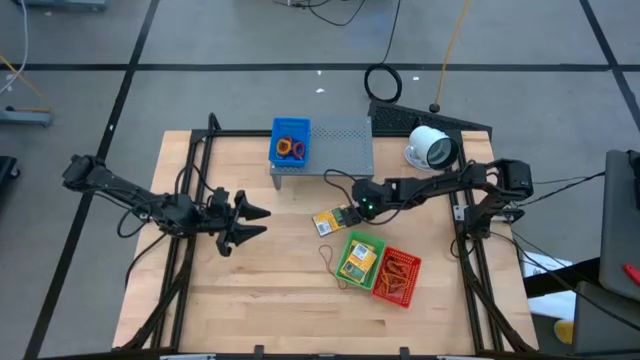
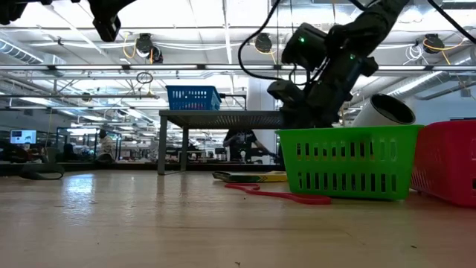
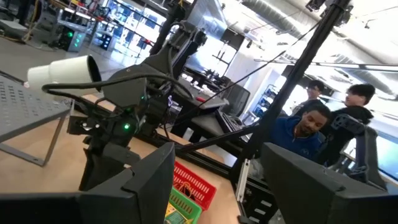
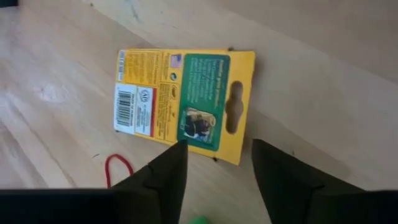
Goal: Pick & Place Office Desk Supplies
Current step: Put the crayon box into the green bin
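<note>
A flat yellow packet with a green label (image 4: 180,99) lies flat on the wooden table (image 1: 328,222), also seen in the low view (image 2: 249,176). My right gripper (image 4: 217,168) is open and hovers just over the packet's near edge (image 1: 352,211), with a finger on either side of the hang-hole end and not touching it. A second yellow packet (image 1: 357,260) lies in the green basket (image 2: 349,160). A thin red rubber band (image 4: 115,168) lies on the table beside the packet (image 1: 330,256). My left gripper (image 1: 248,222) is open and waits at the table's left, raised above the table.
A red basket (image 1: 398,277) with rubber bands stands next to the green one. A blue basket (image 1: 290,140) with rings sits on the grey perforated shelf (image 1: 340,148). A white round device (image 1: 430,148) stands at the far right. People sit beyond the table (image 3: 311,124).
</note>
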Robot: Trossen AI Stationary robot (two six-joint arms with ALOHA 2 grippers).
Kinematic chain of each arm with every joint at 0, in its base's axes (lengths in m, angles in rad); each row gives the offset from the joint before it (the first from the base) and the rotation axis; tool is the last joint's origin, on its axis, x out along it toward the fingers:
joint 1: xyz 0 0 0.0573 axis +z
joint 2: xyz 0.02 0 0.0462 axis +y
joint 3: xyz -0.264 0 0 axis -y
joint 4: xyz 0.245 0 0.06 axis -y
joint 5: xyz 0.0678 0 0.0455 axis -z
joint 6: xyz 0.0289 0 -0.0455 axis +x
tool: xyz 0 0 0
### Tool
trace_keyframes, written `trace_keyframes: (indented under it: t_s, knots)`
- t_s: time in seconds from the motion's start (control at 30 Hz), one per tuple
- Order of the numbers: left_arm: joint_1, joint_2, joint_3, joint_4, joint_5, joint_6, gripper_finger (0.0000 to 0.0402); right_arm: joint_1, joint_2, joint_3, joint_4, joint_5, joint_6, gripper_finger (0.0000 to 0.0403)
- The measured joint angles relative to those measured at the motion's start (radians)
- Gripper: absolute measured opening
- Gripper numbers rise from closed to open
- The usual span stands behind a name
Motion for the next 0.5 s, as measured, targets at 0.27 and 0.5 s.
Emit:
trace_keyframes:
  t_s: [0.27, 0.5]
  knots:
    - [0.0, 0.0, 0.0, 0.0, 0.002, -0.003, 0.0251, 0.0, 0.0, -0.043, 0.028, 0.033, 0.019, 0.0207]
    - [0.0, 0.0, 0.0, 0.0, 0.002, -0.003, 0.0251, 0.0, 0.0, -0.069, 0.143, 0.054, 0.066, 0.0202]
